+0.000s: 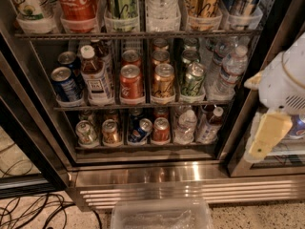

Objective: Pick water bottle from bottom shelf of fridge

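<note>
The fridge (143,175) stands open in front of me, with a steel frame and three wire racks of drinks. On the bottom shelf (143,149) the water bottle (185,126), clear and ribbed with a pale cap, stands fifth from the left, between a red can (161,129) and a white-capped bottle of dark drink (209,126). My gripper (261,149), white with cream fingers, hangs at the right outside the fridge opening, in front of the door frame. It is to the right of the water bottle, at about its height, and holds nothing.
Several cans (110,131) fill the left lanes of the bottom shelf. The middle rack holds cans, a brown tea bottle (95,78) and more water bottles (231,70). A clear plastic bin (162,216) sits on the floor in front. Cables (33,211) lie at the lower left. The black-framed door (24,142) is open to the left.
</note>
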### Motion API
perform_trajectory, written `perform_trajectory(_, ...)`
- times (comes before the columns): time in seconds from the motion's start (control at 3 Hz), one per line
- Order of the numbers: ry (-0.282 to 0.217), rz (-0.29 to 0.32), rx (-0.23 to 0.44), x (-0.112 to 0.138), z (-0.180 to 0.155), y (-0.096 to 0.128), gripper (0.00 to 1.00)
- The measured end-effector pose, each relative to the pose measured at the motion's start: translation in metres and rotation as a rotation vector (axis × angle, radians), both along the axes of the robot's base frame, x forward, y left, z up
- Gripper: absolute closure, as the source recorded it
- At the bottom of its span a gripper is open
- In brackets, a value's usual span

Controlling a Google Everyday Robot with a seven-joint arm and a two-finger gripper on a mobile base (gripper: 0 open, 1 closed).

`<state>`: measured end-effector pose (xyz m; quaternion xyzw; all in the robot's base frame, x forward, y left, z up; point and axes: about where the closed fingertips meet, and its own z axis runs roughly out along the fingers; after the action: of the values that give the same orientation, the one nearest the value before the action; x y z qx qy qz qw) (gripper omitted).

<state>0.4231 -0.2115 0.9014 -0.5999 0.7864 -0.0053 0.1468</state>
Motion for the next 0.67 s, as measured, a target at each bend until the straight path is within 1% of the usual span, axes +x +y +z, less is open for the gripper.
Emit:
perform_trajectory(0.33,0.011,0.052,0.072,-0.016,-0.08,0.01,0.0)
perform_trajectory(0.67,-0.049,0.144,0.154,-0.019,-0.152,0.017,0.0)
